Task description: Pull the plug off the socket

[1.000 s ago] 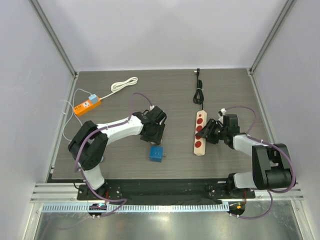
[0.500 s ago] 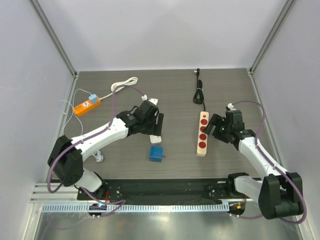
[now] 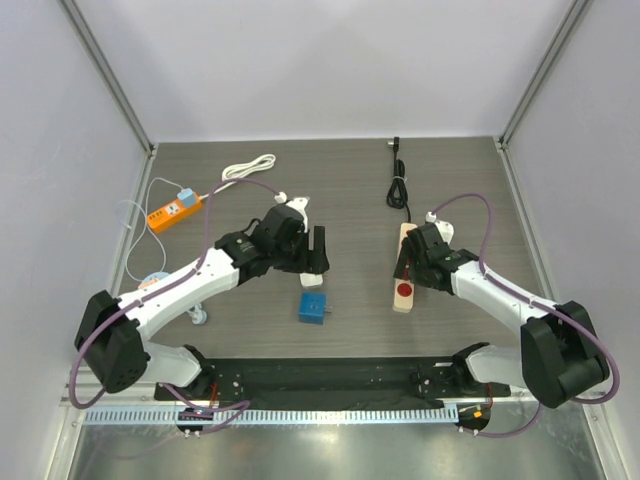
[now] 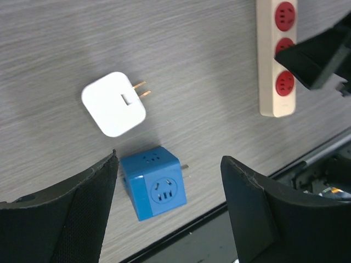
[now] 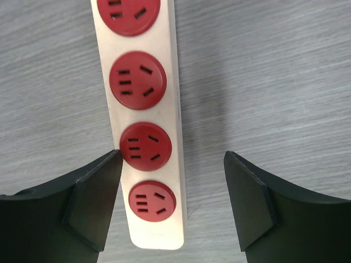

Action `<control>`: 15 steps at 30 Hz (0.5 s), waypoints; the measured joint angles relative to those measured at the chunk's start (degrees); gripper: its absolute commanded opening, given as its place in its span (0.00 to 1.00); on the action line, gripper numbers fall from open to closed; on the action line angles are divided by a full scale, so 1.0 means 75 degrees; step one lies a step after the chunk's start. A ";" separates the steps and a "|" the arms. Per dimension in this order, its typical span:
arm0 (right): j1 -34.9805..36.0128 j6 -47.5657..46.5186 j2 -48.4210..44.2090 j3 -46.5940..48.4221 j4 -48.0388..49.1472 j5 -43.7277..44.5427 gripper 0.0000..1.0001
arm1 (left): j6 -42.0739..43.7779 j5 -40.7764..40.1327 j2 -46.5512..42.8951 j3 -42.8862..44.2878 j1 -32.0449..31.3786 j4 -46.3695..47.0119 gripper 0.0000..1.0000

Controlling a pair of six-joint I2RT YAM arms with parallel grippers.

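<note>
A white plug point(image 4: 113, 104) with two bare prongs lies flat on the table, free of any socket; it also shows in the top view point(image 3: 311, 280). A blue cube socket point(image 4: 153, 182) lies just beside it, apart from it point(image 3: 312, 308). My left gripper point(image 4: 170, 211) is open and empty above them, the cube between its fingers in view point(image 3: 317, 250). A cream power strip point(image 5: 145, 109) with several red sockets, all empty, lies under my right gripper point(image 5: 173, 192), which is open; its left finger overlaps the strip's left edge point(image 3: 408, 262).
An orange power strip point(image 3: 175, 210) with a thin cord and a coiled white cable point(image 3: 250, 167) lie at the back left. The cream strip's black cord point(image 3: 399, 185) runs to the back. A black rail point(image 3: 330, 372) borders the table's near edge.
My left gripper has drawn back from the table, uncovering the white plug beside the blue cube. My right gripper has opened wider over the cream strip.
</note>
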 measured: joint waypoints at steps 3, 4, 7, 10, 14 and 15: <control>0.0003 0.0000 0.0050 0.0000 0.0221 0.0140 0.77 | -0.0114 0.0221 -0.0335 -0.0323 0.0000 0.0172 0.77; 0.0003 0.0000 0.0085 0.0000 0.0321 0.0169 0.77 | -0.0154 0.0280 -0.0414 -0.0405 0.0000 0.0224 0.77; 0.0009 0.0000 0.0315 0.0012 0.0612 0.0198 0.75 | -0.0204 0.0440 -0.0516 -0.0583 0.0000 0.0379 0.77; 0.0023 0.0006 0.0516 0.0076 0.0868 0.0195 0.73 | -0.0233 0.0638 -0.0519 -0.0755 0.0000 0.0580 0.77; 0.0035 0.0023 0.0982 0.0274 0.1067 0.0146 0.41 | -0.0364 0.0941 -0.0685 -0.1096 0.0000 0.0839 0.77; 0.0058 -0.0009 0.1067 0.0361 0.1000 0.0201 0.36 | -0.0382 0.1017 -0.0775 -0.1195 0.0000 0.0895 0.77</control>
